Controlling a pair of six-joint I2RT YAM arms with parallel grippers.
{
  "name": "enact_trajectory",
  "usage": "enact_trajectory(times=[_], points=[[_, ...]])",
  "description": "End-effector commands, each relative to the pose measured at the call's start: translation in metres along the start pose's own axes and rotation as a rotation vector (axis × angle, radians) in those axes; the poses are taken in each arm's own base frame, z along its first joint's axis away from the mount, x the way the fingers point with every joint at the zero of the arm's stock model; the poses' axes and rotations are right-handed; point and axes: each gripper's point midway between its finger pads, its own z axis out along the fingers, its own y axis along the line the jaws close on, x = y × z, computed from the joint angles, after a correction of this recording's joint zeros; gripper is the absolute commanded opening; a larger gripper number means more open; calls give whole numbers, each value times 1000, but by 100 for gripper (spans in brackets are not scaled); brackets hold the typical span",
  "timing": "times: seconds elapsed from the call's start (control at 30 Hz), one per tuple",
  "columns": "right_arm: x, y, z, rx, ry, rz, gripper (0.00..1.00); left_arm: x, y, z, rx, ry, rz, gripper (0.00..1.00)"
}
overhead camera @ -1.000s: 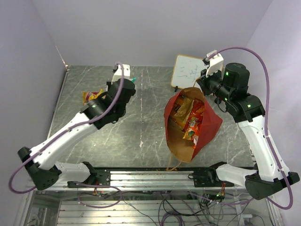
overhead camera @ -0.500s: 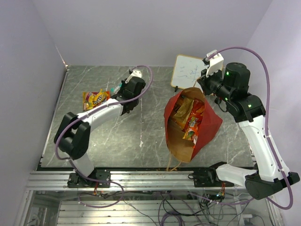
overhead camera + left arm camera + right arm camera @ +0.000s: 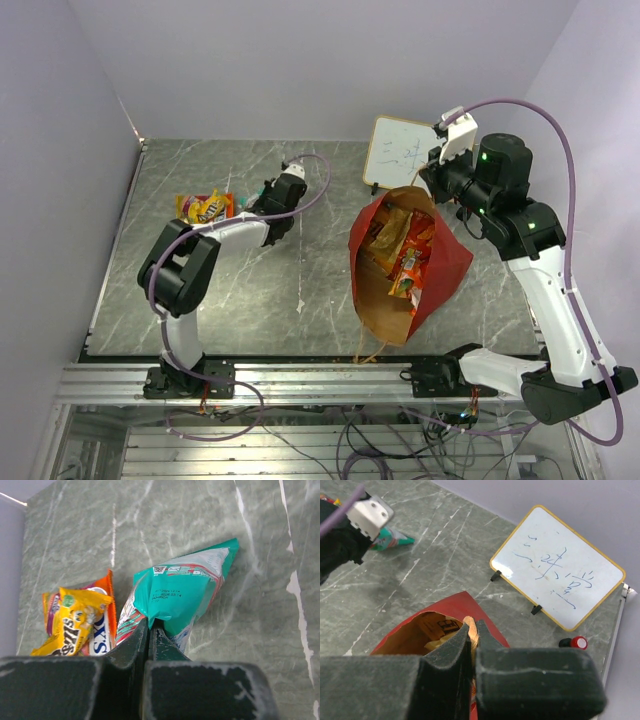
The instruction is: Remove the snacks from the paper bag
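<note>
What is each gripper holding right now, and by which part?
The left gripper pinches the teal snack packet by its near end. The right gripper pinches the paper bag by the far handle.

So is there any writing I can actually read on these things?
"M's", part of a logo, on the yellow packet.
"X'S", cut off, on the orange packet.
Stamped date lines on the teal packet: too small to read.
Blue handwriting on the whiteboard: illegible.
</note>
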Motion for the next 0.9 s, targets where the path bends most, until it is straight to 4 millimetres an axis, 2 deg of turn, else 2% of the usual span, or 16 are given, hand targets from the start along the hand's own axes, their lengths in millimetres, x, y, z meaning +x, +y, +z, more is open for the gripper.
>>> enact_trajectory(times=[0.0, 0.07, 0.23, 0.3, 0.37, 0.47, 0.57, 0.7, 0.77, 0.87], points=[[-45, -5, -24, 24, -161, 31, 0, 18, -12, 13, 38, 28, 37, 7], [-46, -4, -26, 21, -166, 39, 0, 25, -11, 9, 50, 47, 28, 9], [-46, -5, -26, 30, -176, 49, 0, 34, -15, -7, 151, 85, -31, 32], [-48, -6, -27, 33, -181, 50, 0, 41, -17, -14, 187, 117, -63, 36], [-48, -6, -28, 32, -179, 47, 0, 50, -28, -20, 288, 152, -107, 41], [-48, -7, -31, 42, -186, 46, 0, 68, -41, -22, 450, 238, -200, 60], [-44, -8, -30, 48, -184, 39, 0, 80, -51, -20, 572, 304, -264, 97], [-44, -8, -25, 39, -171, 23, 0, 84, -54, -15, 638, 358, -299, 99], [-47, -8, -24, 38, -174, 17, 0, 76, -54, -17, 664, 359, -308, 99], [-48, -9, -24, 43, -180, 17, 0, 53, -48, -26, 687, 321, -336, 100]])
